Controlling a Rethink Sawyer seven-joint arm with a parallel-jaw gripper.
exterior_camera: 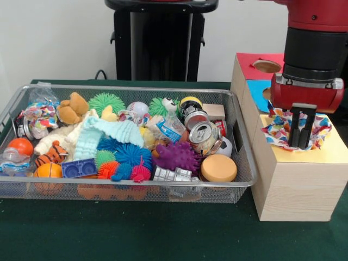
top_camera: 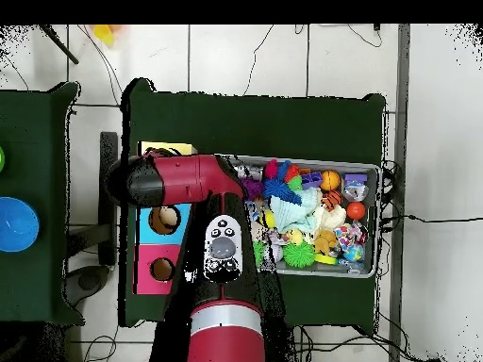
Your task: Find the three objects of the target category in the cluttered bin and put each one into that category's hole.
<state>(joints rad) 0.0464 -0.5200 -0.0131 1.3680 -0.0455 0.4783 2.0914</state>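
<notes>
Wooden box (exterior_camera: 293, 187), tool (exterior_camera: 302, 142) in patterned cloth (exterior_camera: 283, 130).

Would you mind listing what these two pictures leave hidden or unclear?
- Yellow section's hole: front view, covered by the patterned bag and gripper; overhead view, the arm hides it.
- Bin bottom layer: both views, buried under piled toys.
- Blue section's hole: front view, partly behind the gripper body.
- Can label: too small to read.

The arm (exterior_camera: 312, 49) is glossy red with a black cylindrical band. A grey oval button panel (top_camera: 223, 247) sits on its upper link. The gripper (exterior_camera: 302, 128) is black.
</notes>
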